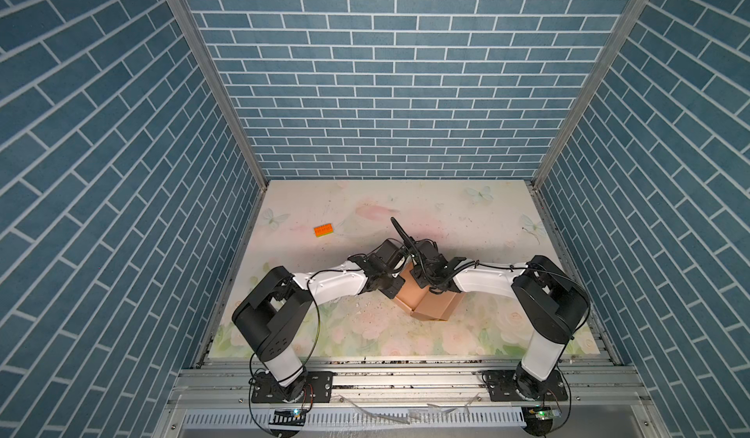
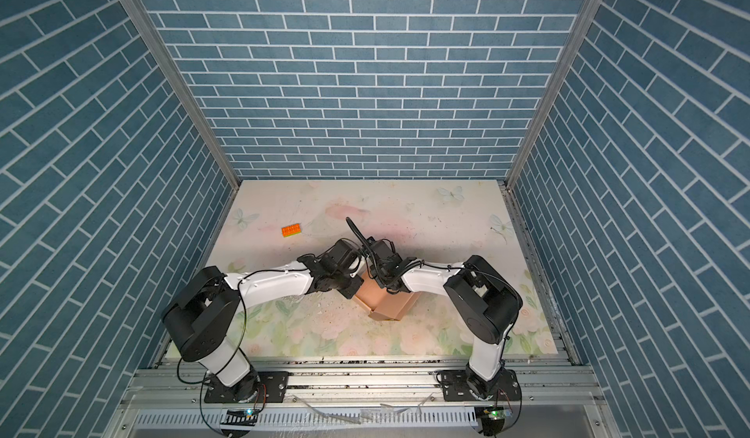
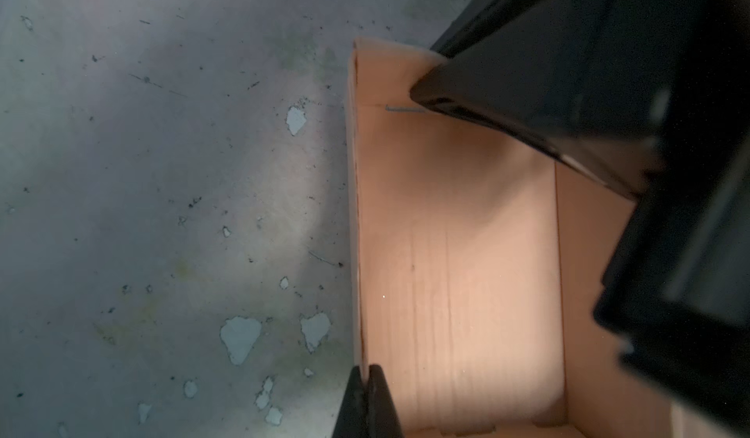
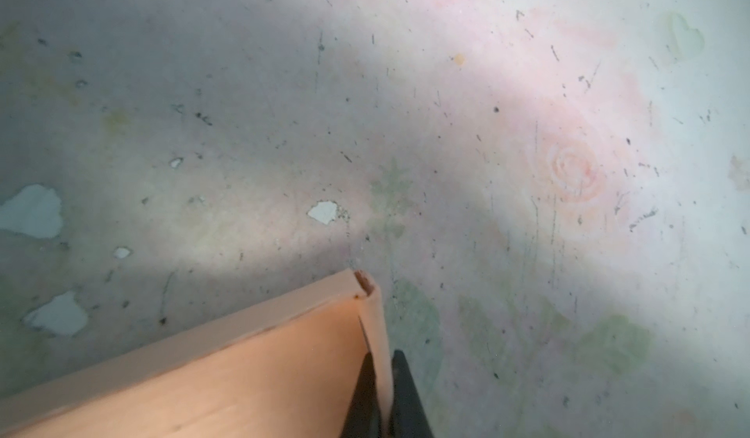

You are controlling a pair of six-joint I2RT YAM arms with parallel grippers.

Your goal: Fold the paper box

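The peach-tan paper box lies half-formed near the table's middle, under both wrists, with an open tray side and a raised panel. In the left wrist view my left gripper is shut on the thin upright side wall of the box. In the right wrist view my right gripper is shut on another standing wall near a corner of the box. In both top views the left gripper and the right gripper meet over the box, and their fingertips are hidden there.
A small orange studded brick lies at the back left of the floral table. The right arm's black wrist hangs close over the box. Blue brick walls enclose three sides.
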